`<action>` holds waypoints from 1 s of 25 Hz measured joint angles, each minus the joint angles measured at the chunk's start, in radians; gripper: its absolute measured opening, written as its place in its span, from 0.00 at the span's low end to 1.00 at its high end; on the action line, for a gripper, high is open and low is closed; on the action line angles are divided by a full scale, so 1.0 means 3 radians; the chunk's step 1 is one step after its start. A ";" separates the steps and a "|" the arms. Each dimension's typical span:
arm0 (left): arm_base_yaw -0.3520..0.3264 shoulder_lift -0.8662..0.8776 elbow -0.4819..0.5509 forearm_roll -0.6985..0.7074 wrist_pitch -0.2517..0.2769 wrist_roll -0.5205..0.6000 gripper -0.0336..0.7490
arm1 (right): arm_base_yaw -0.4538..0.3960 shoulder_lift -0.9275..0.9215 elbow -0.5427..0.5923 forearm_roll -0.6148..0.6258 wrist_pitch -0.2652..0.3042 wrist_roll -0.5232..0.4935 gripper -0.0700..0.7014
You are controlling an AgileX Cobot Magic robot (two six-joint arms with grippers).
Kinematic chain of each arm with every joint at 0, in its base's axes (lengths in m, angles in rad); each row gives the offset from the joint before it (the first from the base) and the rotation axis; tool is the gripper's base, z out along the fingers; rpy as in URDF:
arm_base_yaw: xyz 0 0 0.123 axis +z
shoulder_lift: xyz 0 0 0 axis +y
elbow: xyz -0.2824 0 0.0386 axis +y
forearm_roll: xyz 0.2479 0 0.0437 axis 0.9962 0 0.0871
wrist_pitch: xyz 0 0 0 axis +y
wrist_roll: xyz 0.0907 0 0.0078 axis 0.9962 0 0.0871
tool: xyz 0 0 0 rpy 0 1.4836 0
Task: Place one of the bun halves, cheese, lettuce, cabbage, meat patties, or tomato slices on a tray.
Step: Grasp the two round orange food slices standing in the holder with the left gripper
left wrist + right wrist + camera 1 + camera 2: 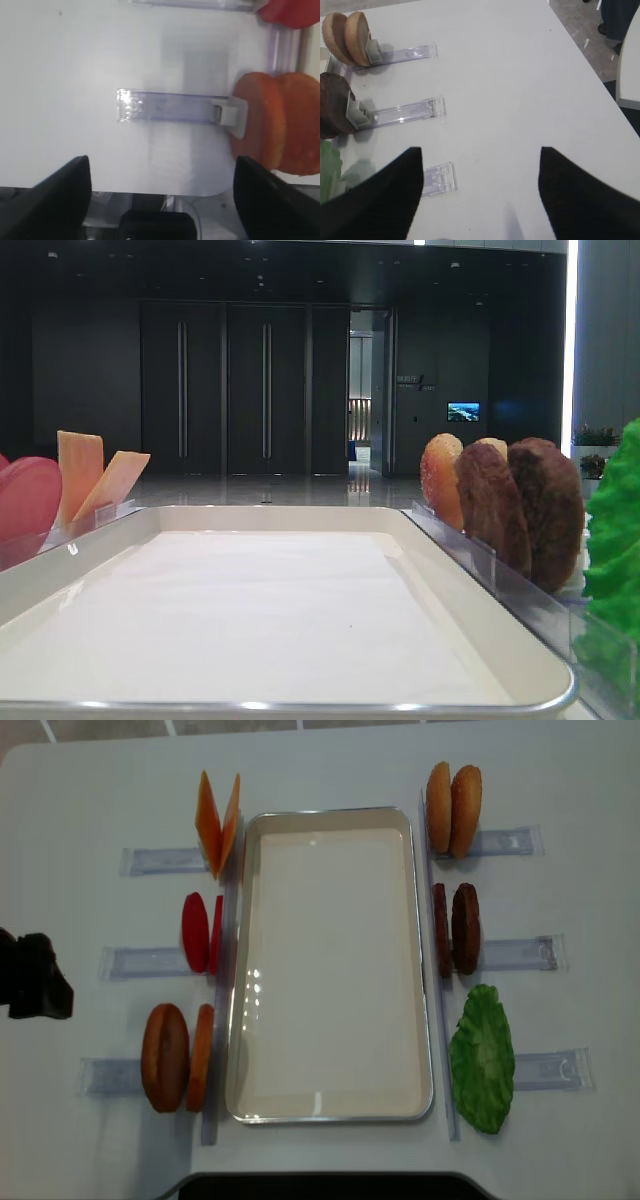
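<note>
The white tray [330, 965] lies bare in the middle of the table. On its left stand cheese slices [218, 825], tomato slices [200, 932] and two bun halves [175, 1057]. To the right of it are two more bun halves [453, 808], meat patties [455, 928] and a green lettuce leaf [483, 1058]. No cabbage is in view. My left gripper [161, 165] hangs open and holds nothing, left of the near-left bun halves [272, 127]. My right gripper [480, 152] is open over bare table, right of the patties [335, 107], with nothing between its fingers.
Clear plastic holders [515, 955] lie beside each food stack, stretching outward from the tray. One short holder [439, 179] sits by my right gripper's left finger. The table's front edge shows under the left gripper. Its right edge [600, 80] is near the right gripper.
</note>
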 joint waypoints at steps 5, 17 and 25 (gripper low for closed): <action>0.0000 0.0129 -0.0008 0.0162 -0.0007 0.0000 0.93 | 0.0000 0.0000 0.0000 0.0000 0.0000 0.0000 0.70; 0.0000 0.0129 -0.0106 0.0121 -0.0010 -0.0128 0.93 | 0.0000 0.0000 0.0000 0.0000 0.0000 0.0000 0.70; 0.0000 0.0129 -0.0106 0.0071 -0.0010 -0.0137 0.93 | 0.0000 0.0000 0.0000 0.0000 0.0000 0.0000 0.70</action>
